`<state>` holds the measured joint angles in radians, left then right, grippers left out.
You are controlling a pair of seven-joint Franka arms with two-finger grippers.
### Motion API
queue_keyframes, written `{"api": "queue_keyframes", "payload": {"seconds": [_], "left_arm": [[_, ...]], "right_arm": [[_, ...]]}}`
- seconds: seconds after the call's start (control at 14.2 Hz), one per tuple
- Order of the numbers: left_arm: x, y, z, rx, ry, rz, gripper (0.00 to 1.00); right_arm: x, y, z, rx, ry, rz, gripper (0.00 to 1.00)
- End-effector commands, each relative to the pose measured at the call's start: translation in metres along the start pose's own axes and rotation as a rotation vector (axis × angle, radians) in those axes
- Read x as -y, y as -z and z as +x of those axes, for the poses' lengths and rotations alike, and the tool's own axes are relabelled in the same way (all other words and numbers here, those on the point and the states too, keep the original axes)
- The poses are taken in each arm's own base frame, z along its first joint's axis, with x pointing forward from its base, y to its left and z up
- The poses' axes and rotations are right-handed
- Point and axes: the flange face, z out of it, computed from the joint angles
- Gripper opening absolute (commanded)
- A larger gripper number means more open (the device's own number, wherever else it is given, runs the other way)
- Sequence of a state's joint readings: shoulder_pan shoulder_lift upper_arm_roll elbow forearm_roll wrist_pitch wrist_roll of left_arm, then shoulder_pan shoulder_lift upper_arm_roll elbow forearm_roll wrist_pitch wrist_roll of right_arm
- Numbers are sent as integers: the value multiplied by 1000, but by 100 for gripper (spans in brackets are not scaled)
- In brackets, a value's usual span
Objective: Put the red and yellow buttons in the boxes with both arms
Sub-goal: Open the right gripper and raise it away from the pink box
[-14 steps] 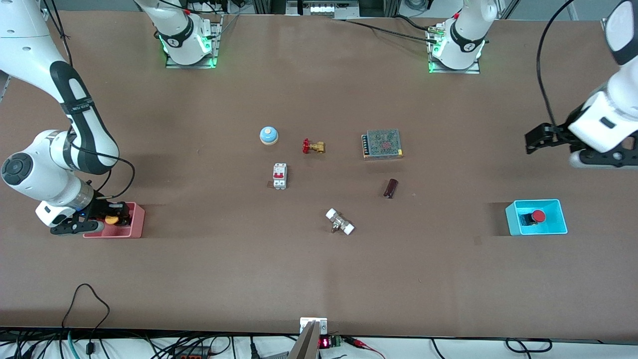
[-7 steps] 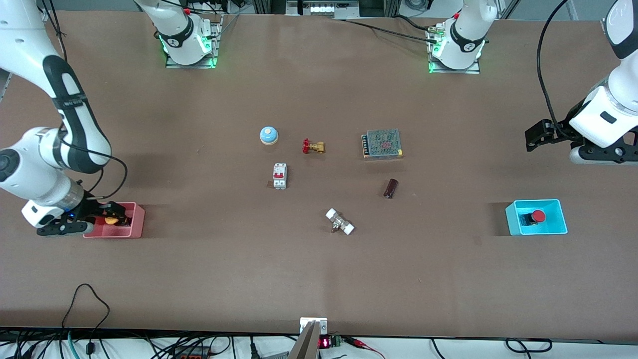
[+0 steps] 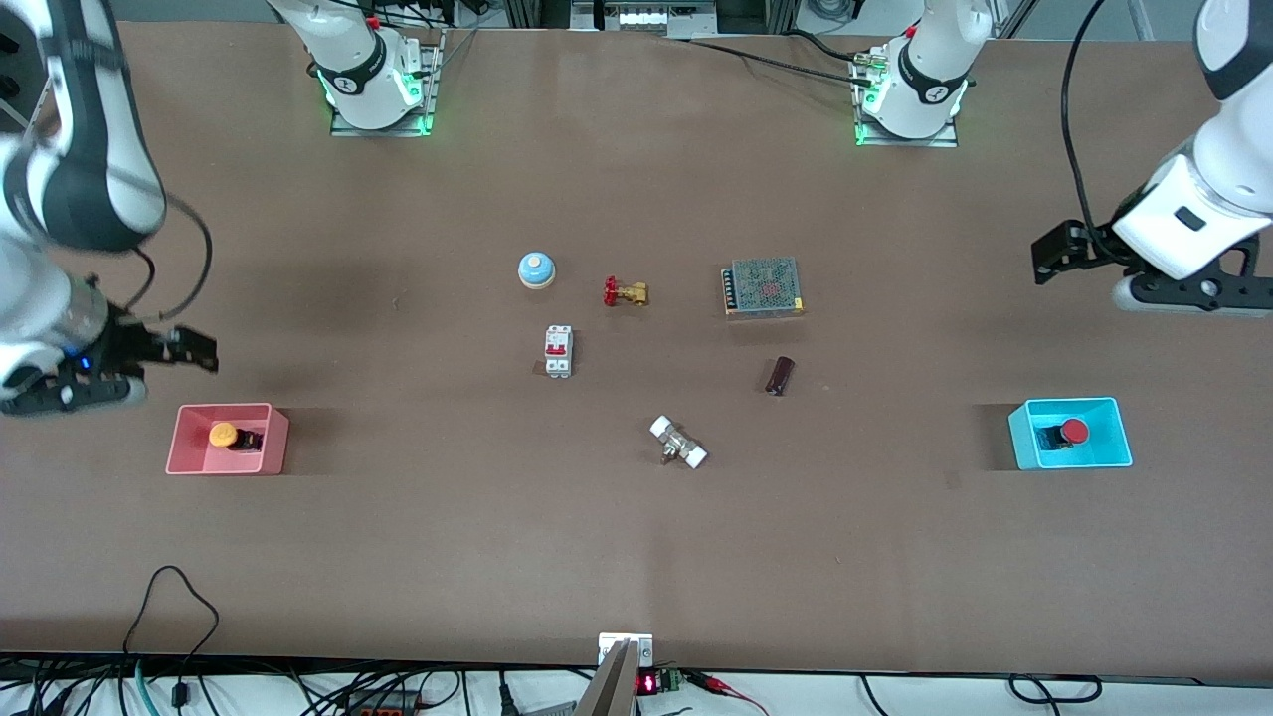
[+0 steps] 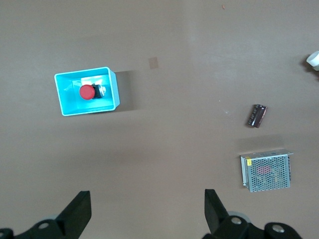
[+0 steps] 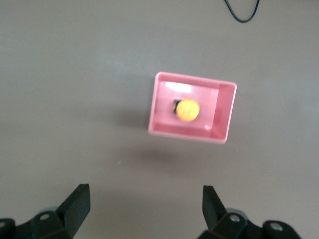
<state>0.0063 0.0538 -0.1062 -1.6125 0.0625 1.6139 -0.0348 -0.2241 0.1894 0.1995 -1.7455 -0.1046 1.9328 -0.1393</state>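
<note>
A brown matte surface [image 3: 636, 557] carries everything, with the bases of two other, idle arms bolted along the edge farthest from the front camera and glowing green at their feet; cables trail along the near edge. The yellow button [image 3: 223, 435] lies inside the pink box [image 3: 273, 438] at the right arm's end of the surface, and the red button [image 3: 1073, 431] lies inside the cyan box [image 3: 1119, 438] at the left arm's end. The right claw [image 3: 194, 350] hangs in the air over bare surface just beside the pink box, its fingers spread wide and holding nothing. The left claw [image 3: 1052, 255] hangs over bare surface at its own end, well apart from the cyan box, fingers likewise spread and empty. Between the boxes sit a blue dome bell [image 3: 536, 269], a brass valve with a red handle [image 3: 625, 292], a white circuit breaker [image 3: 558, 351], a mesh-covered power supply [image 3: 763, 286], a dark cylinder [image 3: 780, 376] and a white-capped metal fitting [image 3: 678, 443].
</note>
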Motion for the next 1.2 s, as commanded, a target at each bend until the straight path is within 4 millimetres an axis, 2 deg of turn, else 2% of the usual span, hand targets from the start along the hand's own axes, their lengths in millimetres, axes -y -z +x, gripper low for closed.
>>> {"api": "queue_keyframes", "payload": {"seconds": [0.0, 0.14, 0.28, 0.35, 0.56, 0.78, 1.13], "left_arm": [[3, 8, -5, 4, 0, -8, 100], [8, 12, -5, -2, 9, -10, 100], [7, 12, -5, -1, 7, -10, 100], [7, 12, -5, -1, 7, -10, 100], [6, 13, -5, -2, 6, -10, 100], [6, 11, -6, 13, 7, -6, 100], [6, 11, -7, 14, 7, -6, 100]], "right_arm": [[54, 56, -33, 25, -59, -23, 100], [77, 80, -42, 14, -30, -32, 100], [103, 99, -40, -13, 15, -12, 100], [104, 107, -38, -9, 10, 0, 100], [88, 114, -27, -3, -26, 29, 100], [77, 113, -27, 24, -50, 26, 100], [73, 111, -26, 28, -58, 30, 100]]}}
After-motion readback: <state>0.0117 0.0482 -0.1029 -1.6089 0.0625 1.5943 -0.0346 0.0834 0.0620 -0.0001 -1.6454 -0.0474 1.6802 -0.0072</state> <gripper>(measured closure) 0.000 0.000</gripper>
